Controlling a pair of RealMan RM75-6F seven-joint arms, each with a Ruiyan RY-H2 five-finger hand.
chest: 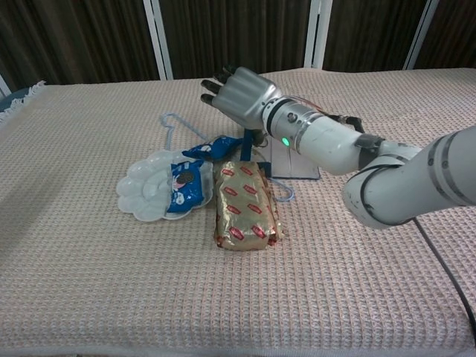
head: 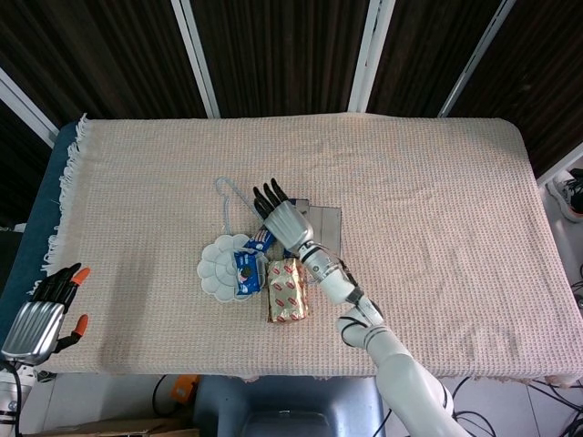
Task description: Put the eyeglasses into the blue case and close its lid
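Observation:
The case point(head: 326, 228) lies open at the table's middle and shows as a flat grey panel point(chest: 296, 160) with a dark blue part point(chest: 249, 145) standing up at its left end. My right hand point(head: 281, 218) hovers over that left end, fingers spread and pointing away from me, with nothing in it point(chest: 242, 95). I cannot make out the eyeglasses in either view; the hand and wrist cover part of the case. My left hand point(head: 46, 314) hangs off the table's near left corner, fingers apart and empty.
A white palette-shaped dish point(head: 219, 264) with a blue snack packet point(head: 248, 269) on it lies left of the case. A gold and red wrapped pack point(chest: 244, 204) lies just in front. A light blue wire hanger point(head: 225, 196) runs beneath these things.

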